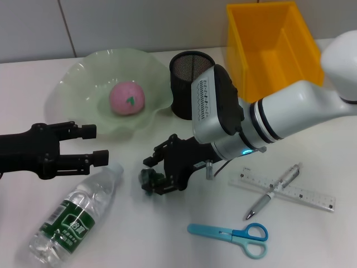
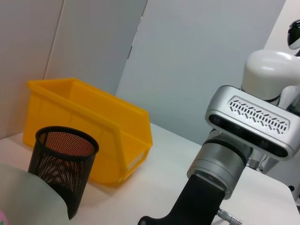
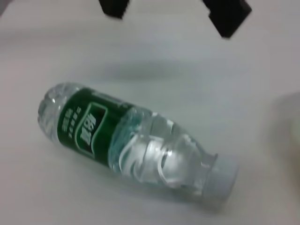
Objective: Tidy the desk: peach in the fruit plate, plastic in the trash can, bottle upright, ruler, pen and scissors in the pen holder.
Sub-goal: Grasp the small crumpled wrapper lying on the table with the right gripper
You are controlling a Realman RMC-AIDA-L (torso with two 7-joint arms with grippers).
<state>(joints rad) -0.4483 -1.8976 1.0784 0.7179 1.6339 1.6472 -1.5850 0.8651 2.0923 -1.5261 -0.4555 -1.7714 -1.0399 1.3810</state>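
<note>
A clear bottle (image 1: 75, 215) with a green label lies on its side at the front left, its cap pointing toward my left gripper; the bottle (image 3: 136, 140) also fills the right wrist view. My left gripper (image 1: 92, 145) hovers open just beyond the cap. My right gripper (image 1: 152, 176) is low over the table centre, closing on a small dark green wad of plastic (image 1: 147, 180). The pink peach (image 1: 126, 98) rests in the green fruit plate (image 1: 72, 84). The black mesh pen holder (image 1: 191, 84) is empty. The ruler (image 1: 301, 194), pen (image 1: 273, 192) and blue scissors (image 1: 231, 234) lie at the front right.
The yellow trash can (image 1: 273, 47) stands at the back right, behind my right arm. In the left wrist view, the pen holder (image 2: 61, 164) stands in front of the trash can (image 2: 93, 126), with my right arm to the side.
</note>
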